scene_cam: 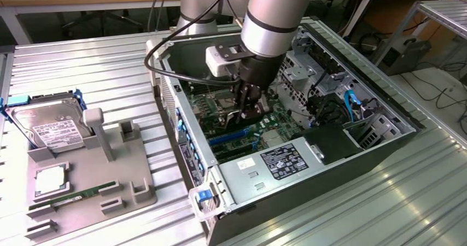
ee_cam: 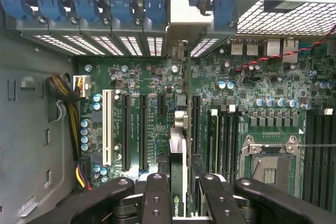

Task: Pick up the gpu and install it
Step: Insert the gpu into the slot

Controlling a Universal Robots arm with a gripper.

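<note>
Install step under way, as judged: tool (ee_cam: 178, 195) clenched on the gpu (ee_cam: 177, 156), held edge-on inside the open computer case (scene_cam: 219, 180), just above the motherboard (ee_cam: 273, 85) slots. Needed next, likely: square alignment over one slot, then firm straight pressure.

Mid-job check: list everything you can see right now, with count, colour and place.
computer case: one, black and silver, lying open on the metal table
motherboard: one, green, inside the case
gpu: one, black, held edge-on between the fingers over the motherboard's expansion slots
power supply: one, grey with a black label, at the case's near end
parts holder: one, grey, at the exterior view's left
hard drive: one, silver with a white label, on the holder
memory stick: one, green, on the holder
metal table: one, silver, ribbed
gripper: one, black, closed on the gpu, inside the case
</note>
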